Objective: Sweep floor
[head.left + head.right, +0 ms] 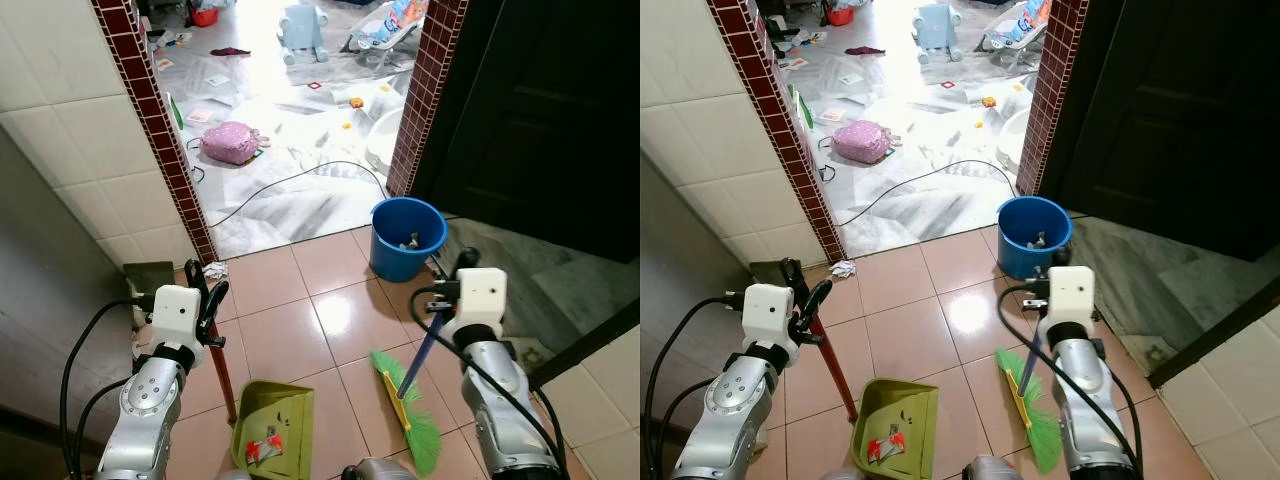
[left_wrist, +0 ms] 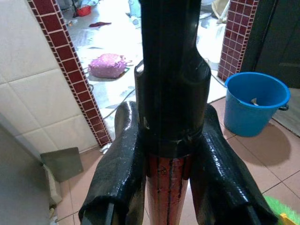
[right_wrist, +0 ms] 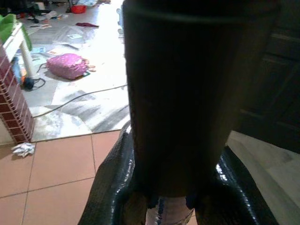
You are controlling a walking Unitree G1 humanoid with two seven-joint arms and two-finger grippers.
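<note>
- Green broom [image 1: 408,405] stands on the tiled floor [image 1: 300,310] just beside the green dustpan [image 1: 272,425], which already holds scraps.
- Right hand [image 1: 440,312] pinches the broom's blue handle; left hand [image 1: 208,305] pinches the dustpan's red handle.
- Collecting step; crumpled paper [image 1: 214,269] near the brick pillar likely needs sweeping next.

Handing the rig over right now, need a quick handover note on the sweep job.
Left pincer: shut on the red dustpan handle.
Right pincer: shut on the blue broom handle.
Green dustpan sits on the tile, red and white scraps already inside.
Green broom head rests on the floor to its right, apart from it.
Left: crumpled white paper by the brick pillar; blue bucket stands near the doorway.
</note>
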